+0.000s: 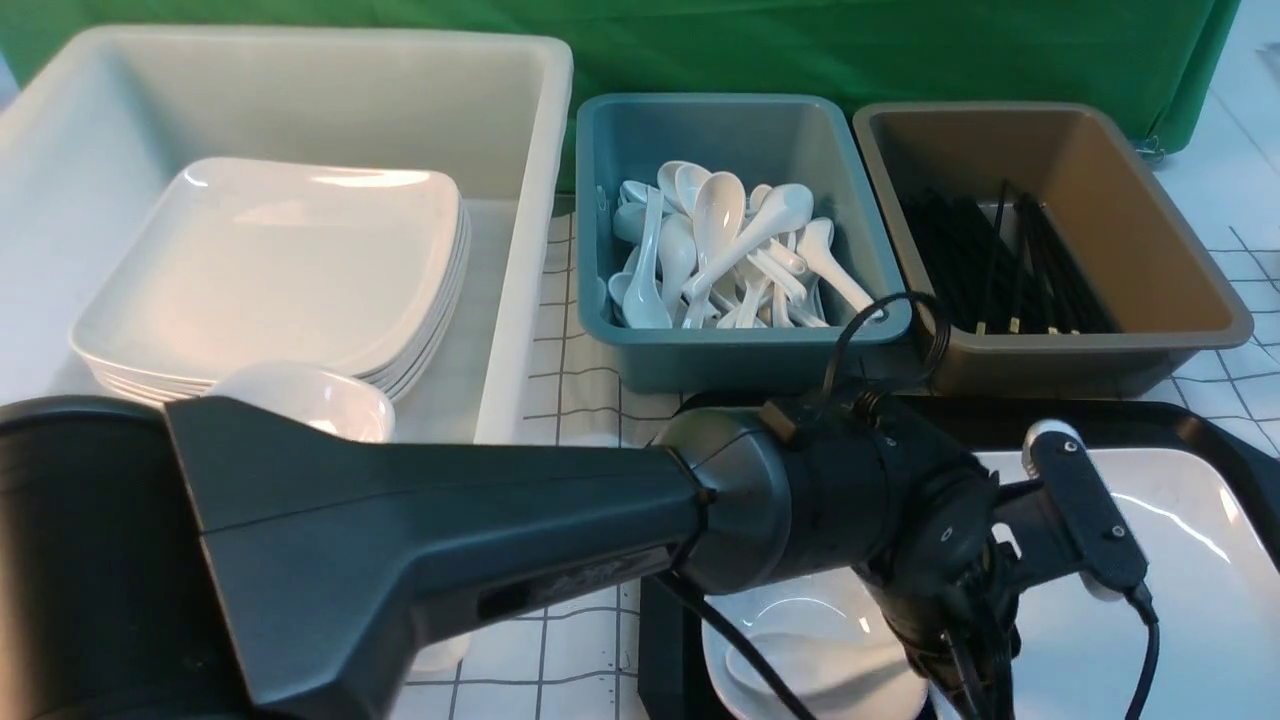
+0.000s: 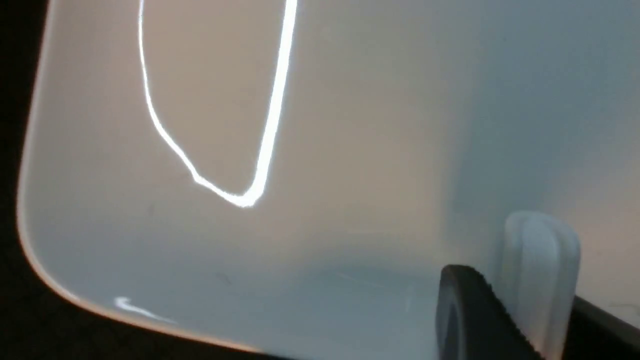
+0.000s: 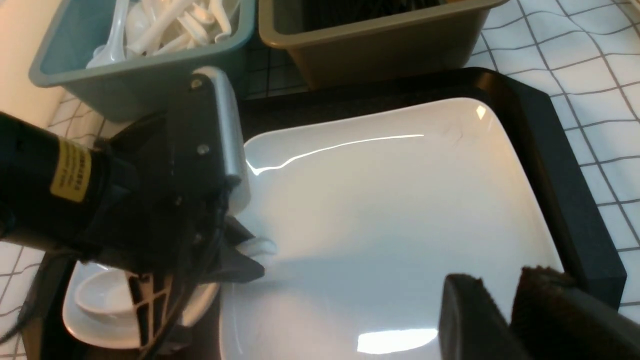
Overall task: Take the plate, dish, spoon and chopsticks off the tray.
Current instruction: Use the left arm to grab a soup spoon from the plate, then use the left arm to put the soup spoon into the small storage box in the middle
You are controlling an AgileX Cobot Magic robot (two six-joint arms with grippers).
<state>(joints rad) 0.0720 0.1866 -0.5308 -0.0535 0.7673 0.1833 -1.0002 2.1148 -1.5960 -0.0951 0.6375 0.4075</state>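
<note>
White spoon point(image 2: 539, 250), bowl lying in the dish point(image 3: 87, 327) at the tray's point(image 3: 560, 190) near-left corner, is clamped by its handle in the left end effector point(image 2: 527, 300); lift vertically, lest the dish tip.

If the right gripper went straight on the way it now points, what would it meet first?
Most likely nothing on the tray: the right gripper points nearly level, high above the plate, though what it would meet beyond is unclear.
</note>
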